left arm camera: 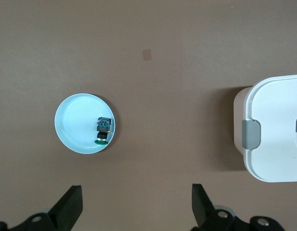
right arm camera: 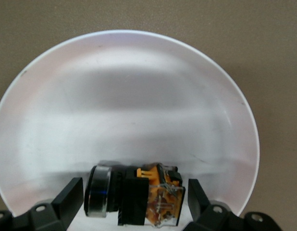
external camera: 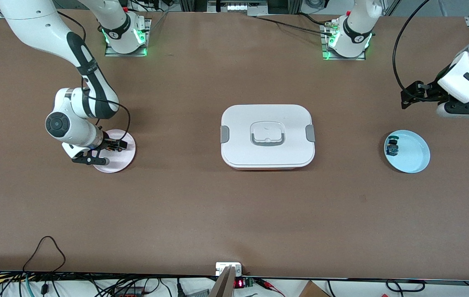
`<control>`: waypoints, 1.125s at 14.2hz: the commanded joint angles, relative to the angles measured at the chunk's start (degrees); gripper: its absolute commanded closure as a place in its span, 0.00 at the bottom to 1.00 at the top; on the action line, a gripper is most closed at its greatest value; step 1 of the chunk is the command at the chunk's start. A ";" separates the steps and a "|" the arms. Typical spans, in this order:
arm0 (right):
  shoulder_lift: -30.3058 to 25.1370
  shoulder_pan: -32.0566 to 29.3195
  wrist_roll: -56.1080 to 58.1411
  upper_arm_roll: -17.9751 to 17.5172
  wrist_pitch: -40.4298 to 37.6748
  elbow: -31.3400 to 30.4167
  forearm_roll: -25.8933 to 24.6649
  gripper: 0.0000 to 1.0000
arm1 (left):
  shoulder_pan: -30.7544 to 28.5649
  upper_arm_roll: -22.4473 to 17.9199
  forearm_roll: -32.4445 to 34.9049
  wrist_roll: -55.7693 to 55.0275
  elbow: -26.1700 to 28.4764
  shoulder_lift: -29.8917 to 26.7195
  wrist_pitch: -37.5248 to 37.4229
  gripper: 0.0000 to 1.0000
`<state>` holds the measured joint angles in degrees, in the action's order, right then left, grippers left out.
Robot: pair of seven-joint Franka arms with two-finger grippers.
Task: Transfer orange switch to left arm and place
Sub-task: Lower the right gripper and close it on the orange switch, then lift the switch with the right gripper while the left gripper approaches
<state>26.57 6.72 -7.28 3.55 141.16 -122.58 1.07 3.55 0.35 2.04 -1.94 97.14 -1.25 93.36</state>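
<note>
Your right gripper (right arm camera: 131, 202) is down on the pale pink round plate (external camera: 124, 159) at the left of the front view, its black fingers spread either side of the small black-bodied orange switch (right arm camera: 139, 197) lying on that plate — bracketing it, not yet pinching. The risk, as I judge it: the switch lies on its side, and its round cap end could roll or skid on the smooth plate if one finger touches first, so you would close on nothing or nudge the plate. Later, carrying it toward the left arm's end, a low path would clip the large white lidded box (external camera: 267, 136) with grey clips at the frame's centre.

Your left gripper (left arm camera: 136, 204) waits in the air at the upper right of the front view, fingers wide apart and empty.

Only the right wrist view shows the switch between the fingers — the front view hides it under the gripper. The left wrist and front views both show the small blue-and-green component (left arm camera: 104, 129) plainly on the light blue round plate (left arm camera: 74, 120).
</note>
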 commanded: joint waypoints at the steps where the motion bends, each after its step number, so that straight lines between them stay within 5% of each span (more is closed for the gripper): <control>1: -0.46 0.22 0.15 -0.04 0.60 -1.09 0.69 0.63 | -0.03 -0.17 -0.10 1.24 -1.25 0.20 -1.25 0.00; 3: -1.08 0.22 0.25 -0.04 -0.01 -0.74 0.69 0.92 | -0.03 -0.17 -0.10 1.24 -1.25 0.20 -1.16 0.00; 4: -1.78 0.22 0.25 -0.04 -1.40 -0.12 0.69 0.97 | -0.03 -0.08 -0.10 1.24 -1.25 0.20 -1.16 0.00; 11: -7.75 1.63 2.87 -1.00 -18.18 12.34 0.77 0.99 | -0.03 -0.08 -0.10 1.24 -1.25 0.20 -1.25 0.00; 16: -9.08 5.93 3.06 -1.27 -34.28 27.99 2.95 0.99 | -0.12 -0.08 -0.54 1.32 -1.25 0.11 -2.48 0.00</control>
<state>16.81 11.30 -5.53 2.20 111.40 -99.81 1.65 3.54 0.34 2.04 -1.94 97.14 -1.25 92.80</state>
